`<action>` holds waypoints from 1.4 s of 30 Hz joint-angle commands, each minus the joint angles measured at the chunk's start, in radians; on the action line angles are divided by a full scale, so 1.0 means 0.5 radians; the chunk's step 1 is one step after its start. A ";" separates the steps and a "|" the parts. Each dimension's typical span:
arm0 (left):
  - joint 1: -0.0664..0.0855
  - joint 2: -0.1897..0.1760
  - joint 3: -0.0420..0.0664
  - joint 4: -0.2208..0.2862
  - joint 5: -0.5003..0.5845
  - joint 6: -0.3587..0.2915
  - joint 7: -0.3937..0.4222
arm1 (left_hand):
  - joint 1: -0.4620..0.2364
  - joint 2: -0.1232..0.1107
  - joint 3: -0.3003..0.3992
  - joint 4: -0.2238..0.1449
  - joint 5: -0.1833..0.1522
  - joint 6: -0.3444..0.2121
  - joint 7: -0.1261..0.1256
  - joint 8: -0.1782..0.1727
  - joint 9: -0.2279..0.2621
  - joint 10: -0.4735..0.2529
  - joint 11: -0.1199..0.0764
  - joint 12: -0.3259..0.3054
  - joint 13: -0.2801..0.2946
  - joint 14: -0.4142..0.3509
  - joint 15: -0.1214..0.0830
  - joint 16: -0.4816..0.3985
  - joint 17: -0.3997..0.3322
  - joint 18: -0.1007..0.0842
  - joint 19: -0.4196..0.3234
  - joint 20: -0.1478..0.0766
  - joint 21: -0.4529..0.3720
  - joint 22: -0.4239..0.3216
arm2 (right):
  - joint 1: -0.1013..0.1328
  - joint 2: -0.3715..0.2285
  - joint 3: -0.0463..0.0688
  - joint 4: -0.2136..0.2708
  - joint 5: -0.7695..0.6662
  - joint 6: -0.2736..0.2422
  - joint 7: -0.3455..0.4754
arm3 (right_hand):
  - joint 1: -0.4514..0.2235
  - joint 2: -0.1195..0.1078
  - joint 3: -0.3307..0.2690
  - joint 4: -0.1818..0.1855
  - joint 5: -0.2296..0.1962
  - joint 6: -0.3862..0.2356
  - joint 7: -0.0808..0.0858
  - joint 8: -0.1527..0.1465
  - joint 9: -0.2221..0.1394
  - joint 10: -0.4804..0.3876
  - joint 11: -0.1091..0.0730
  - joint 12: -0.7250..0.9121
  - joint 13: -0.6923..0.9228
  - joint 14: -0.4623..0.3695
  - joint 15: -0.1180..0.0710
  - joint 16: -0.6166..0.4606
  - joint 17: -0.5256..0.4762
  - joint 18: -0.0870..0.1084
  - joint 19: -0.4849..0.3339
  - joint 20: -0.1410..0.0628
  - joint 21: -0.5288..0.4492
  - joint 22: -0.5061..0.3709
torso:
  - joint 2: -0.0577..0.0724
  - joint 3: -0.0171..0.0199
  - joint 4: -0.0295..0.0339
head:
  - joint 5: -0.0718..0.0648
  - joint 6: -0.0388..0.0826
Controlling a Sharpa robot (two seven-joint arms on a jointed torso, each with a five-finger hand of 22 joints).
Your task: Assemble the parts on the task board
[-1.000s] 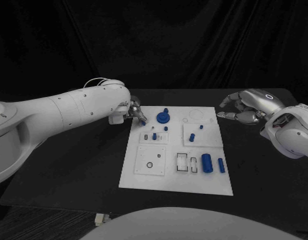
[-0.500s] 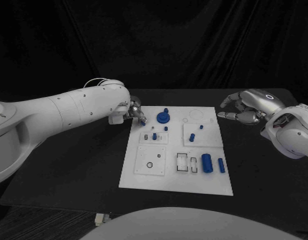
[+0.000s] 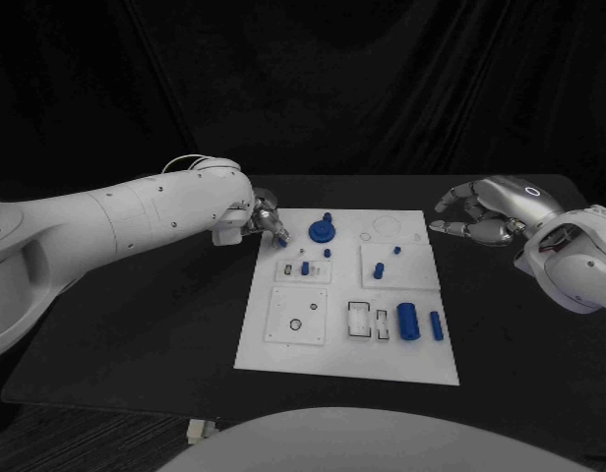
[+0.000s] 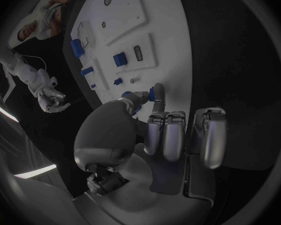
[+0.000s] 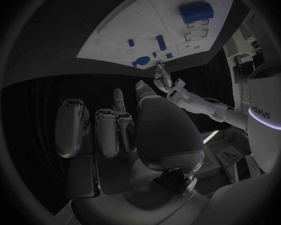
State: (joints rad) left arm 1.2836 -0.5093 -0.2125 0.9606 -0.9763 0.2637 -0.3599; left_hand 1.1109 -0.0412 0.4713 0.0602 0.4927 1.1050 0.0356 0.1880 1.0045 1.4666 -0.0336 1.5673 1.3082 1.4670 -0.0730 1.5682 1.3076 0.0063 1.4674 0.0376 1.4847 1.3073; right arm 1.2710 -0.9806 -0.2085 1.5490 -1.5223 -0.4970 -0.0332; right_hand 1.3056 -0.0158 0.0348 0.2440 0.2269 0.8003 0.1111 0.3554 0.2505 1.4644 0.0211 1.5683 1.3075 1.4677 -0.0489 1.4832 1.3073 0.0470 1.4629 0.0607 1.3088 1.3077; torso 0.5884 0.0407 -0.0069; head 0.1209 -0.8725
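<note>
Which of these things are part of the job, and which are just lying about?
Part of the job:
- task board
- blue parts on it
- small blue part pinched in the left hand
- right hand, holding nothing

Just there:
- black table
- dark curtain behind

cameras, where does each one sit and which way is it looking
Head view: on the robot's head, looking down at the task board; both white arms show, left hand at the board's far left corner, right hand beside it.
Left wrist view: behind the left hand, facing along the board.
Right wrist view: behind the right hand, facing the board.
Shared: both wrist views also show the other hand.
</note>
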 commanded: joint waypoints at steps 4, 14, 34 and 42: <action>-0.003 -0.063 0.002 0.088 0.004 -0.090 0.041 | -0.025 -0.018 0.140 -0.119 -0.016 0.042 -0.013 0.014 -0.004 0.208 -0.004 0.007 0.525 0.208 -0.001 0.005 0.526 0.036 0.081 0.007 -0.005 0.463 | -0.005 -0.013 0.001 0.006 -0.004 0.004 -0.040 | 0.001 0.018 -0.001 -0.007 0.003 0.018 0.001 0.006 -0.003 0.213 0.015 0.005 0.527 0.151 0.014 -0.009 0.275 0.026 0.010 0.011 -0.009 0.364 | 0.001 0.0000 0.000 | -0.005 0.000; -0.002 -0.277 0.001 0.408 0.004 -0.187 -0.076 | -0.062 -0.028 0.161 -0.117 -0.035 0.059 -0.017 0.006 -0.017 0.208 -0.008 0.007 0.525 0.208 -0.005 0.005 0.526 0.036 0.081 0.003 -0.005 0.463 | -0.016 -0.025 0.001 0.007 -0.004 0.010 -0.047 | 0.001 0.018 -0.001 -0.007 0.003 0.018 0.001 0.006 -0.003 0.213 0.015 0.005 0.527 0.151 0.014 -0.009 0.275 0.026 0.010 0.011 -0.009 0.364 | 0.000 0.0003 0.000 | -0.003 0.000; -0.001 -0.476 0.001 0.801 0.241 -0.246 -0.246 | -0.077 -0.028 0.186 -0.126 -0.062 0.051 -0.015 -0.016 -0.036 0.208 -0.009 0.007 0.525 0.208 -0.008 0.005 0.526 0.038 0.076 0.000 -0.014 0.460 | -0.046 -0.027 0.001 0.002 -0.004 0.017 -0.051 | 0.002 0.018 -0.001 -0.008 0.009 0.020 0.001 0.006 -0.003 0.213 0.015 0.005 0.527 0.151 0.014 -0.008 0.276 0.026 0.010 0.011 -0.009 0.364 | 0.000 0.0001 -0.001 | 0.003 0.000; -0.002 -0.452 0.000 0.800 0.249 -0.267 -0.243 | -0.078 -0.023 0.191 -0.126 -0.061 0.049 -0.014 -0.020 -0.040 0.208 -0.008 0.007 0.525 0.208 -0.008 0.005 0.526 0.039 0.073 -0.001 -0.018 0.459 | -0.048 -0.025 0.001 0.001 -0.004 0.015 -0.049 | 0.004 0.019 -0.001 -0.009 0.014 0.021 0.001 0.006 -0.004 0.213 0.015 0.005 0.527 0.151 0.014 -0.010 0.274 0.027 0.010 0.011 -0.010 0.364 | 0.001 0.0003 -0.001 | 0.003 0.000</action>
State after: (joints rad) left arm 1.2836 -0.7396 -0.2132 1.3609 -0.8767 0.1486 -0.4788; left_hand 1.0738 -0.0592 0.5236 0.0357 0.4616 1.1316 0.0306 0.1828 0.9857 1.4666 -0.0337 1.5674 1.3081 1.4669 -0.0730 1.5682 1.3074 0.0063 1.4674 0.0376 1.4810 1.3073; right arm 1.2493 -0.9928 -0.2085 1.5492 -1.5223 -0.4925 -0.0407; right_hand 1.3055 -0.0159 0.0348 0.2441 0.2268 0.8038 0.1147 0.3554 0.2498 1.4644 0.0211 1.5683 1.3074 1.4677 -0.0489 1.4832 1.3073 0.0470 1.4629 0.0607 1.3088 1.3073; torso 0.5885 0.0409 -0.0069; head 0.1231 -0.8725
